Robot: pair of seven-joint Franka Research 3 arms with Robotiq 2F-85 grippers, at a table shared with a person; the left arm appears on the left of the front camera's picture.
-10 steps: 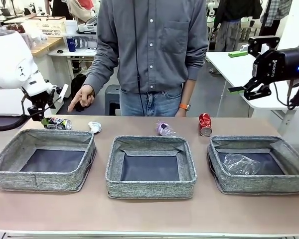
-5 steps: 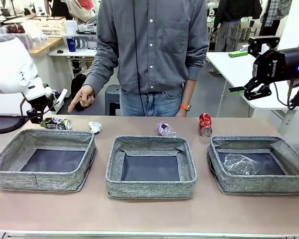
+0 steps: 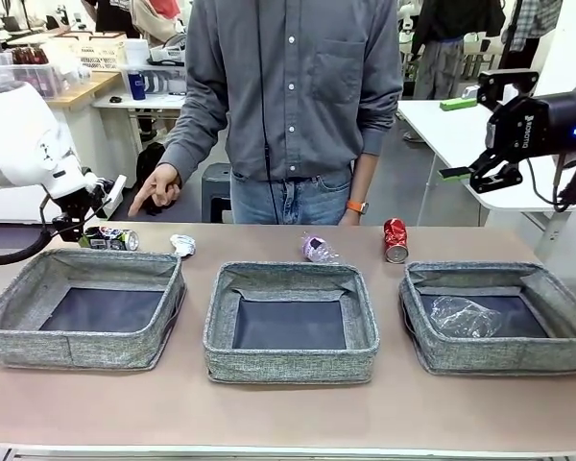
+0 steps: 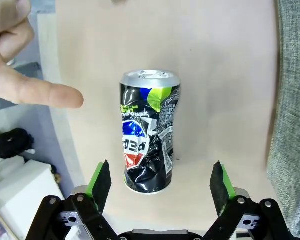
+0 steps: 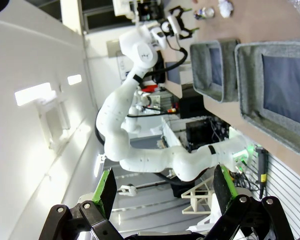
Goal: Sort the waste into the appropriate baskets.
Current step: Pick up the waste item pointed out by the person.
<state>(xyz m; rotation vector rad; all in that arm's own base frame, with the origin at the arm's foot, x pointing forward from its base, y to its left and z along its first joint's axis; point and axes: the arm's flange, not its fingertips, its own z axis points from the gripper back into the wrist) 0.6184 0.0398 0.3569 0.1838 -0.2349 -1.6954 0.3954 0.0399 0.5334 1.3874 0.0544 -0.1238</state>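
Note:
A dented dark printed can (image 3: 111, 238) lies behind the left basket (image 3: 77, 348). My left gripper (image 3: 75, 227) hangs open right at it. In the left wrist view the can (image 4: 149, 137) lies between the open green-padded fingers (image 4: 100, 181), apart from both. A crumpled paper wad (image 3: 182, 246), a pink-purple labelled bottle (image 3: 317, 250) and a red can (image 3: 395, 240) lie along the far edge. A crumpled clear plastic bag is in the right basket (image 3: 504, 357). The middle basket (image 3: 290, 365) holds nothing. My right gripper (image 3: 468, 174) is raised high at the right, open and holding nothing.
The person stands at the far side, one hand (image 3: 156, 189) pointing down near the dark can; a fingertip (image 4: 45, 93) shows beside it. The left basket's wall (image 4: 292, 125) runs close to the can. Bare table lies in front of the baskets.
My left arm has drifted a little down, the gripper staying at the dark can. The right arm and the waste have not moved.

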